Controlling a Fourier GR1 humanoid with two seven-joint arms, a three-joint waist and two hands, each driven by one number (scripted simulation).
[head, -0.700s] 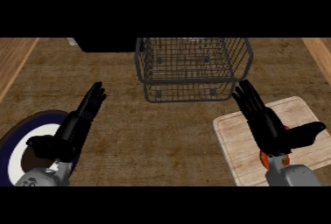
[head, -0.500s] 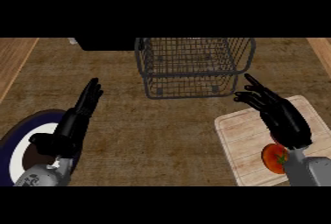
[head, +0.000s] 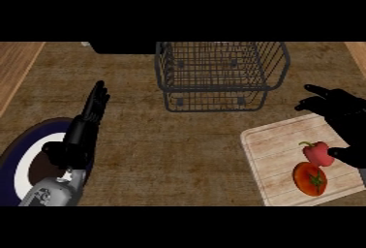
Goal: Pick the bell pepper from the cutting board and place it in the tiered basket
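A red bell pepper [head: 316, 153] with a green stem lies on the light wooden cutting board [head: 271, 145] at the right. My right hand [head: 342, 112] hovers over the board's far right edge, open, fingers pointing left. Its thumb [head: 346, 155] sits against the pepper's right side. The dark wire tiered basket [head: 221, 72] stands at the back centre, beyond the board. My left hand [head: 81, 133] rests open at the left, fingers pointing away, holding nothing.
A red tomato [head: 311, 178] lies on the board just in front of the pepper. A blue-rimmed white plate [head: 18, 167] sits at the lower left, partly under my left forearm. A dark object [head: 121, 47] stands at the back, left of the basket.
My right hand has moved to the right and turned, uncovering the bell pepper; its thumb now lies beside it. The left hand has stayed put.
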